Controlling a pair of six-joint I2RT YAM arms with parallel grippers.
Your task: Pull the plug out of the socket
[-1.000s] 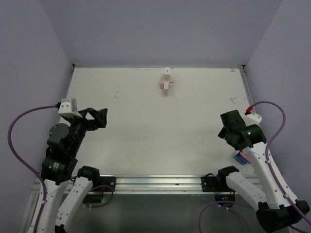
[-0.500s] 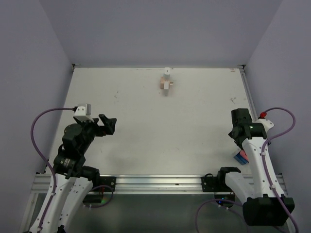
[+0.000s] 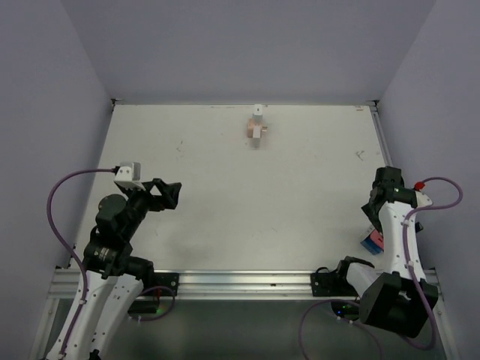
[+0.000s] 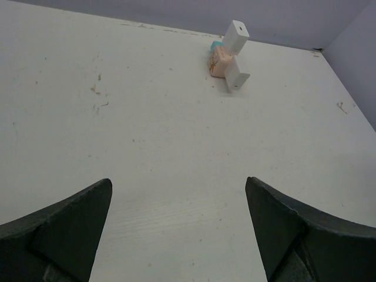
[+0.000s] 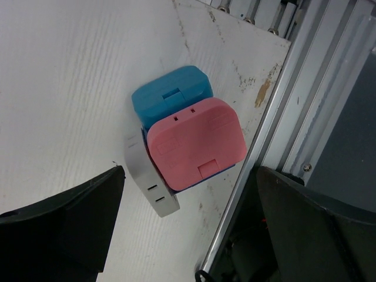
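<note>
Plug [image 4: 237, 35]: white block, sticking out of the top of the socket, way up at the far end of the table and close to the back wall, about mid-width.
Socket [image 4: 220, 63]: peach-coloured cube with a sliver of teal on its far-left side. A second white plug [image 4: 236, 76] juts from its near-right face.
Table [image 3: 225, 195]: white and scuffed, with small dark marks scattered on the left half.
Left gripper [image 4: 176, 191]: jaws spread wide with nothing between them. It hangs over the near-left part of the table, aimed up the board at the socket and well apart from it.
Right gripper [image 5: 189, 171]: also spread wide and holding nothing. It points down at the table's near-right edge, nowhere near the socket.
Under the right gripper: a pink adapter [image 5: 197, 147] sits on top of a blue adapter [image 5: 170, 94], with a white piece [image 5: 147, 179] pressed along their side. The stack lies on the table just beside the aluminium rail [image 5: 305, 100].
Contact with the stack: none that I can see, since the dark fingers flank it from above.
Cables: a purple cable [image 3: 58, 199] loops off the left arm, and another loops off the right.
</note>
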